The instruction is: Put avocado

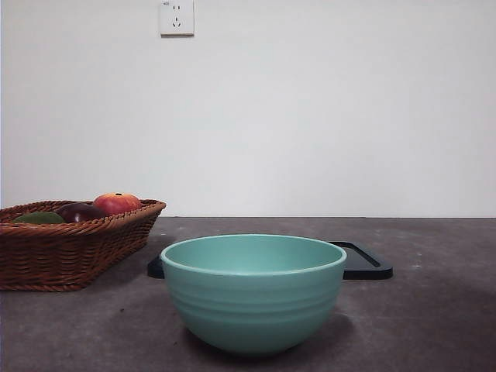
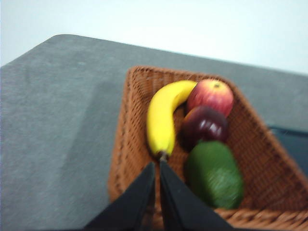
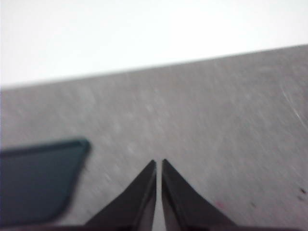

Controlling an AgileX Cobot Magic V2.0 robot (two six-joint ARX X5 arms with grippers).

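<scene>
My left gripper (image 2: 158, 163), jaws pressed together, hangs above the near rim of the brown woven wicker basket (image 2: 122, 144). The dark green, bumpy oval avocado (image 2: 214, 174) lies in it just beside my tips, long axis running toward the far rim, touching the dark purple round fruit (image 2: 205, 126). My right gripper (image 3: 159, 162), also closed, waits over bare grey surface (image 3: 216, 120), well apart, so the left is nearer.

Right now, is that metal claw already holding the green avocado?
No. The avocado lies in the wicker basket beside the banana, and the left gripper hangs above, jaws shut on nothing.
</scene>
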